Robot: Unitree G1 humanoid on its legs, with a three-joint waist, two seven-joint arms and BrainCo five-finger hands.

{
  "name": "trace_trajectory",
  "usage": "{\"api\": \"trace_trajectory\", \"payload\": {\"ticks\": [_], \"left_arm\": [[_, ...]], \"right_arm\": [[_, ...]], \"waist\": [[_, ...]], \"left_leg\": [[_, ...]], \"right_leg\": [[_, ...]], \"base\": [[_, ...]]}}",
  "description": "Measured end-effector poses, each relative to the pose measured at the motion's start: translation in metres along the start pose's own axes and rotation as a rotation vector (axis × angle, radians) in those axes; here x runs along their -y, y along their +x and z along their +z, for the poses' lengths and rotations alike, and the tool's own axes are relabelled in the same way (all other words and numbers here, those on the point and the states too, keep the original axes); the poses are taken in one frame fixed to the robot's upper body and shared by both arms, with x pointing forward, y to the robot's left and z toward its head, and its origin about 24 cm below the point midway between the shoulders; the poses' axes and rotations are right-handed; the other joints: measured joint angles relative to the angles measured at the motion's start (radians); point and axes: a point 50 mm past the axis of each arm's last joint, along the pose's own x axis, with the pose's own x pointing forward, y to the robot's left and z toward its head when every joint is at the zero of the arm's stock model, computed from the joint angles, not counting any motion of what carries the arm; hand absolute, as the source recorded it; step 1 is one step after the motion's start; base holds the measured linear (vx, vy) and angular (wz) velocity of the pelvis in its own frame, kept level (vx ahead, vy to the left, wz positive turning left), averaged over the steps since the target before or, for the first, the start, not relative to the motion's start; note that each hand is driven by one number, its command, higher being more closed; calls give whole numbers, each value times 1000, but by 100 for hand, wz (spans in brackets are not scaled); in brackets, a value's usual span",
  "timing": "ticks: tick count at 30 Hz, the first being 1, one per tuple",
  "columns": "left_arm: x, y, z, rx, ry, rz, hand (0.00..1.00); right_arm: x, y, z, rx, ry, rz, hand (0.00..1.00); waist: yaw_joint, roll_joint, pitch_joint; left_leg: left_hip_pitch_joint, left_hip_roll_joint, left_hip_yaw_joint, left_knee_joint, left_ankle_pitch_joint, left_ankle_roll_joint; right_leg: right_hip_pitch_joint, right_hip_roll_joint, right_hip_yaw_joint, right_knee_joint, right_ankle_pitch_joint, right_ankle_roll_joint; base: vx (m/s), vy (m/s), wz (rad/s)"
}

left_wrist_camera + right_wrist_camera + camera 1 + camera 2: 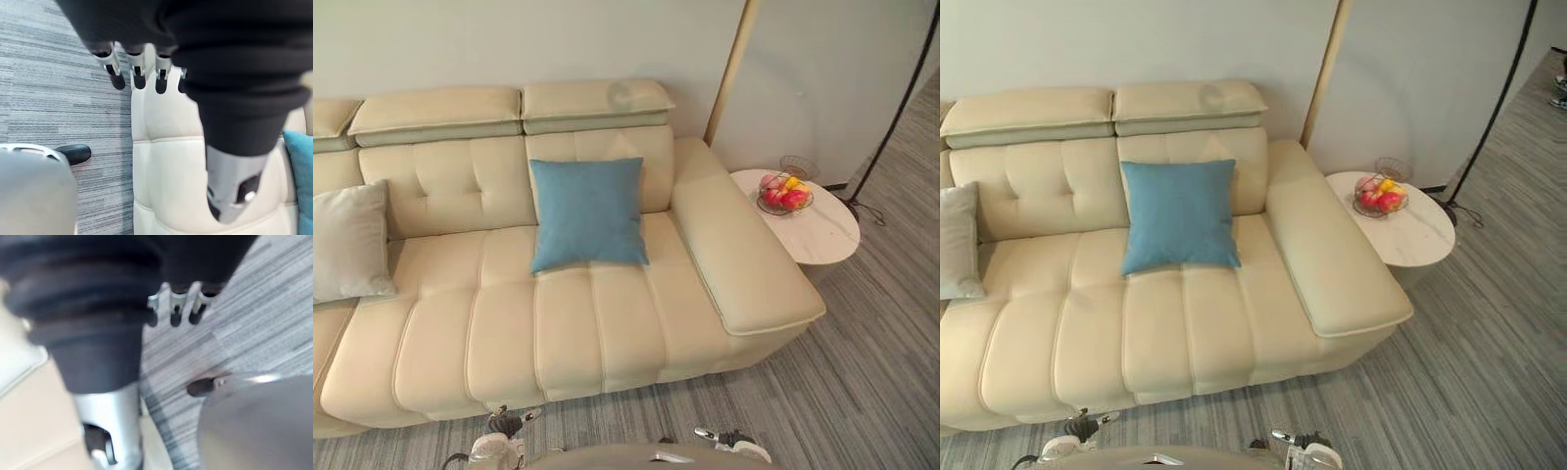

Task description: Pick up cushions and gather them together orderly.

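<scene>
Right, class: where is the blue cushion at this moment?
In the left eye view the blue cushion leans against the backrest of the sofa, right of the grey cushion and beside the armrest.

— Left hand (138, 62)?
— Hanging low at the side, fingers loose and nearly straight, thumb apart, empty.
— Right hand (172, 303)?
— Likewise hanging low at the side, fingers relaxed, thumb apart, empty.
</scene>
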Motion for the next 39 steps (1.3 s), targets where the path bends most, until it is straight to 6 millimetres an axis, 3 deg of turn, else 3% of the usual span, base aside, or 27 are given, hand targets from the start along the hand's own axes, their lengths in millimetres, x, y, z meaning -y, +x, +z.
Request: {"api": "trace_trajectory", "payload": {"ticks": [1,2,3,4,5,8,9,10,12,14,15,16,18,20,21,22,23,24,26,27,30,31,32,33,35,39], "left_arm": [[0,0,0,-2,-8,1,0],[1,0,-2,-9,-39,7,0],[3,-1,-4,-16,-51,5,0],[2,-1,-5,-24,-65,10,0],[1,-1,-5,-29,-84,16,0],[-1,-1,-6,-31,-99,27,0],[0,0,-3,-24,-98,26,0],[3,1,1,-15,-95,16,0],[13,1,8,0,-68,-16,0],[18,0,8,0,-63,-30,0],[22,0,7,-2,-63,-40,0],[22,-1,6,-5,-66,-40,0],[19,-1,2,-20,-72,-35,0],[18,0,3,-18,-80,-33,0],[18,0,4,-16,-87,-33,0],[19,0,6,-12,-94,-35,0],[20,0,10,2,-100,-36,0],[20,0,11,9,-99,-37,0],[23,0,19,41,-101,-46,0],[24,0,21,49,-104,-48,0],[31,-1,28,77,-116,-63,0],[35,-2,29,81,-119,-72,0],[36,-2,28,80,-119,-75,0],[37,-2,28,80,-116,-78,0],[31,-1,29,83,-111,-65,0],[27,1,29,79,-93,-65,0]], "right_arm": [[1,0,0,2,0,-2,0],[2,0,3,13,1,-5,0],[1,0,5,26,5,-3,0],[1,0,7,37,7,-5,0],[1,-1,10,50,2,-5,0],[-9,-2,19,86,-31,22,0],[-21,-3,28,111,-35,53,0],[-24,-4,31,117,-31,59,0],[-24,-4,30,117,-32,60,0],[-24,-4,32,123,-31,60,0],[-22,-3,35,132,-33,55,0],[-21,-2,35,131,-35,51,0],[-22,-2,39,140,-33,54,0],[-22,-2,41,145,-34,53,0],[-24,-2,43,149,-33,57,0],[-22,-2,44,153,-32,51,0],[-20,-2,45,154,-35,41,0],[-19,-1,44,151,-36,38,0],[-18,-1,41,138,-34,31,0],[-18,-1,41,135,-33,31,0],[-20,-2,38,129,-29,34,0],[-20,-2,36,126,-28,34,0],[-20,-2,36,125,-28,34,0],[-21,-2,36,127,-27,38,0],[-27,-5,28,116,-16,51,0],[-31,-7,27,117,-12,63,0]], "waist": [[1,-10,1],[9,12,2],[8,11,1],[0,20,4],[-6,12,14],[7,20,19],[12,23,26],[12,22,28],[11,23,30],[4,31,33],[-7,46,38],[-2,50,41],[6,45,47],[1,48,52],[1,61,65],[3,73,83],[8,88,97],[9,87,100],[17,79,105],[21,77,107],[42,73,109],[47,74,108],[47,73,108],[50,66,105],[46,26,86],[56,1,74]], "left_leg": [[-8,-2,-13,21,-17,-6],[-35,-35,-126,71,-70,-8],[-43,-47,-153,89,-95,13],[-47,-46,-141,104,-112,14],[-49,-30,-84,128,-134,19],[-42,20,72,159,-162,28],[-46,48,182,160,-166,30],[-44,57,217,157,-165,30],[5,71,327,145,-165,28],[35,79,360,137,-159,20],[63,86,392,108,-153,9],[95,86,442,75,-149,-17],[112,108,474,106,-155,-37],[63,187,457,315,-155,-37],[13,254,413,498,-153,-20],[-34,308,349,669,-170,20],[-93,316,245,820,-204,35],[-114,304,207,845,-215,27],[-220,218,63,819,-236,19],[-238,198,42,789,-237,20],[-292,86,-120,513,-232,10],[-285,35,-251,379,-217,-4],[-280,23,-289,345,-191,-5],[-255,9,-303,318,-121,6],[-222,3,-218,300,-129,28],[-160,-1,-104,248,-128,33]], "right_leg": [[-9,4,17,3,1,-1],[-45,22,77,10,8,-10],[-67,38,124,10,15,-17],[-80,49,155,11,20,-20],[-105,68,204,22,32,-10],[-167,122,297,45,76,-13],[-225,128,200,74,72,-66],[-259,120,106,113,50,-96],[-297,41,-244,239,-22,-150],[-294,8,-388,272,-55,-177],[-282,-19,-508,312,-125,-184],[-278,-50,-589,374,-177,-165],[-300,-17,-533,400,-205,-163],[-305,21,-476,405,-221,-164],[-284,53,-441,397,-225,-174],[-257,89,-407,387,-232,-186],[-212,121,-363,388,-248,-203],[-201,128,-345,388,-253,-208],[-150,148,-255,379,-266,-198],[-142,150,-235,376,-267,-193],[-131,169,-109,372,-273,-157],[-130,179,-54,373,-281,-138],[-131,183,-35,376,-283,-133],[-131,186,4,383,-289,-119],[-128,165,56,364,-279,-81],[-108,150,129,296,-225,-45]], "base": [[-36,7,-96],[-14,45,-122],[-10,74,-145],[12,80,-139],[20,56,-129],[19,-9,-176],[8,-78,-183],[9,-80,-195],[86,-87,-154],[108,-112,-101],[155,-188,-100],[196,-223,-105],[161,-183,-104],[221,-273,-99],[231,-244,-110],[248,-171,-140],[240,-130,-125],[251,-72,-134],[227,-21,-111],[182,7,-101],[224,113,-130],[210,167,-134],[222,198,-130],[200,186,-95],[307,302,-95],[158,213,-86]]}}
